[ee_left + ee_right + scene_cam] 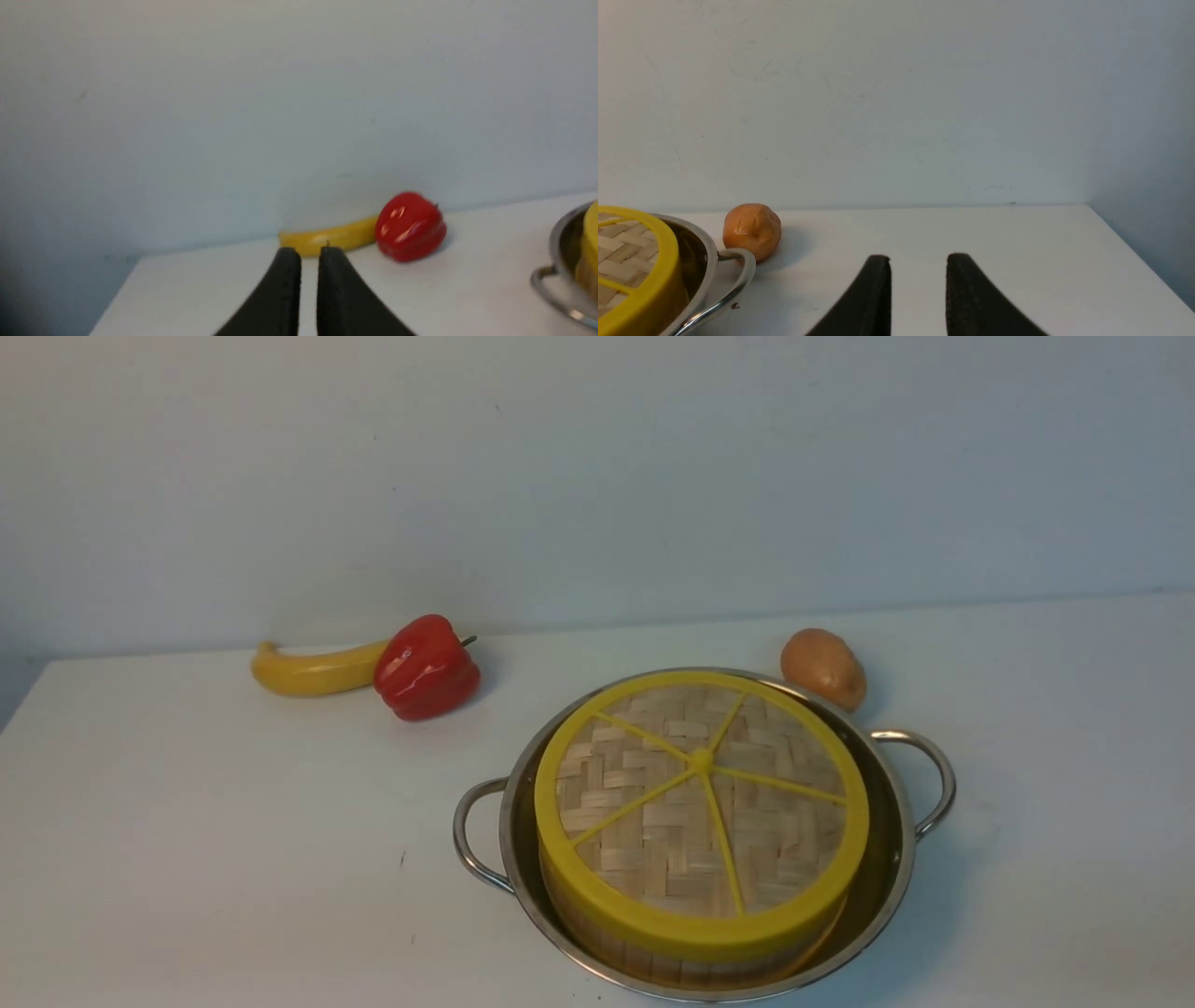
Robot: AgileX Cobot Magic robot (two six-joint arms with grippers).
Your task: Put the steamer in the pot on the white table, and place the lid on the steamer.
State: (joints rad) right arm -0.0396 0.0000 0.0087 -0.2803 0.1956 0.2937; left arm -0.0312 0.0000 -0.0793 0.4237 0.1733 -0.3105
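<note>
The lid point(702, 807) covers the steamer point(653, 963) completely, so nothing inside it shows; only a strip of slatted wall peeks out below the yellow rim. The pot point(894, 821) fits just inside the front view's bottom edge, and each wrist view catches just a slice of it. The bell pepper point(426, 666) hides one end of the banana point(313, 670). In the front view neither pincer appears. The left wrist view is soft and blurred throughout.

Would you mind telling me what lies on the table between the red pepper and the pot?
Nothing: in the front view, only bare table separates the pepper from the pot; the left wrist view agrees.
</note>
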